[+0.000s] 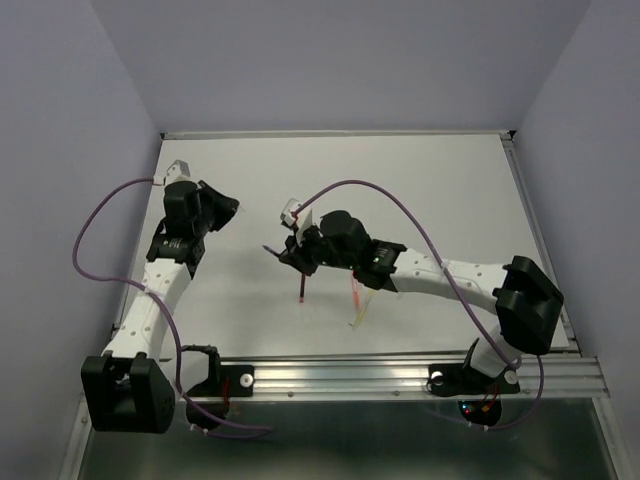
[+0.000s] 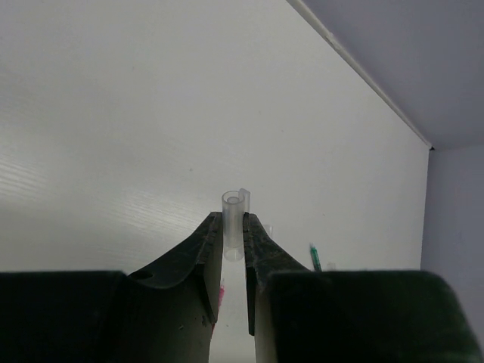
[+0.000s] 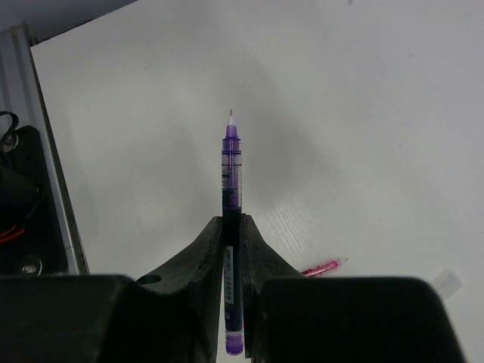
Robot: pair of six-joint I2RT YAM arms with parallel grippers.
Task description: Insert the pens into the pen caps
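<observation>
My left gripper (image 1: 228, 210) (image 2: 235, 229) is at the table's left, shut on a clear pen cap (image 2: 234, 218) that stands up between its fingertips with its open end facing out. My right gripper (image 1: 285, 252) (image 3: 232, 224) hovers mid-table, shut on a dark blue-purple pen (image 3: 231, 170) (image 1: 271, 251) whose tip points away from the jaws, toward the left arm. On the white table lie a maroon pen (image 1: 301, 290) (image 3: 325, 267), an orange-red pen (image 1: 354, 292) and a yellow pen (image 1: 360, 316). A green pen (image 2: 314, 257) peeks past the left fingers. A loose cap (image 3: 446, 281) lies mid-table.
A metal rail (image 1: 400, 377) runs along the table's near edge, with both arm bases on it. Purple cables (image 1: 100, 215) loop over each arm. Pale walls close in the table's back and sides, and a raised rim (image 1: 535, 225) borders the right edge.
</observation>
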